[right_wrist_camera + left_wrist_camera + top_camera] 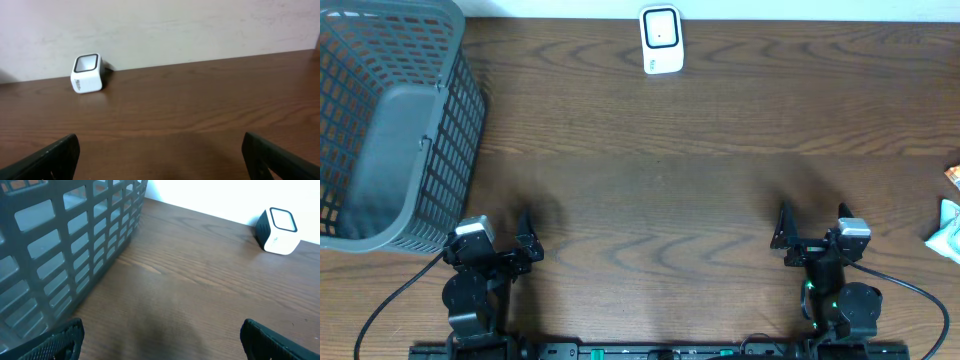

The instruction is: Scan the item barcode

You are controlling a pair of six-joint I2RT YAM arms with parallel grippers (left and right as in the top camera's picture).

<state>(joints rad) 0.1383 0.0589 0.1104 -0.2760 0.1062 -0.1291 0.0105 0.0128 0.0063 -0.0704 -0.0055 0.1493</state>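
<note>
Overhead: left pincer (496, 236) and right pincer (812, 224) agape, empty; grey basket (458, 110) left, white scanner (661, 40) at far edge.

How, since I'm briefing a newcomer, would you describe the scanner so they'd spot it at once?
Look along the far edge of the brown wooden table. Near its middle, right of the grey mesh basket, stands the scanner. It is the only small white box, with a dark-framed window on its face.
</note>
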